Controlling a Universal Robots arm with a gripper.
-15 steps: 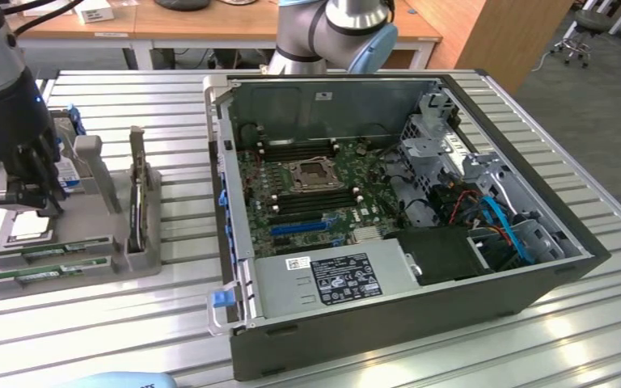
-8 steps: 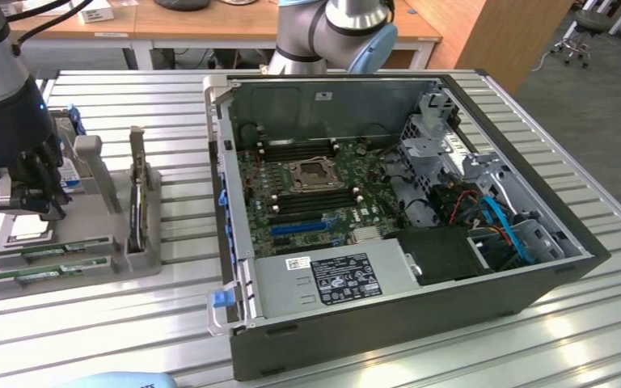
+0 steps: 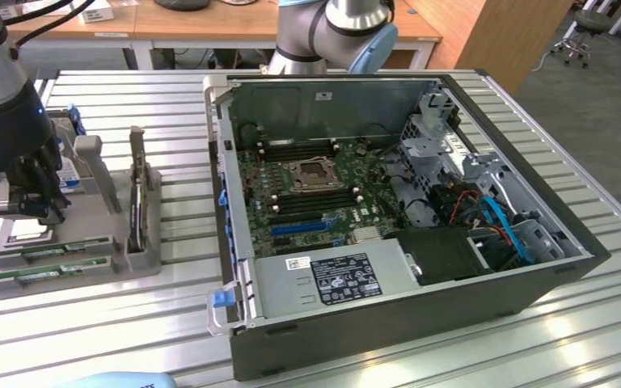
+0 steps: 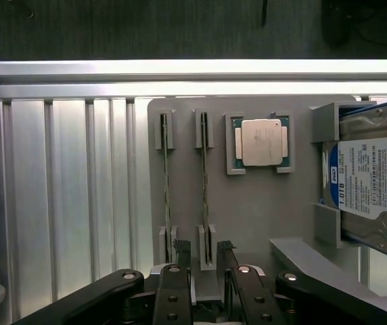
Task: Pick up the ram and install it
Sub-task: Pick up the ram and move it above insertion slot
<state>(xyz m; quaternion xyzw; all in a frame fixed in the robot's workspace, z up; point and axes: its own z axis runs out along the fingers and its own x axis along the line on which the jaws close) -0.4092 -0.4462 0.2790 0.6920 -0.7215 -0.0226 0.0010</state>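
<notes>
The tool (image 4: 205,258) is open, its jaws still above the tray, lined up with the ram (image 4: 205,179), which stands on edge in the tray (image 4: 254,210) slot beside the processor (image 4: 261,142). The jaws should be centred and squared to the stick, so that the tray's second stick (image 4: 165,183) is not caught. The tray is carried on a slatted aluminium desk (image 4: 72,203), beside the opened computer case (image 3: 397,202); wooden furniture (image 3: 181,31) stands beyond.
</notes>
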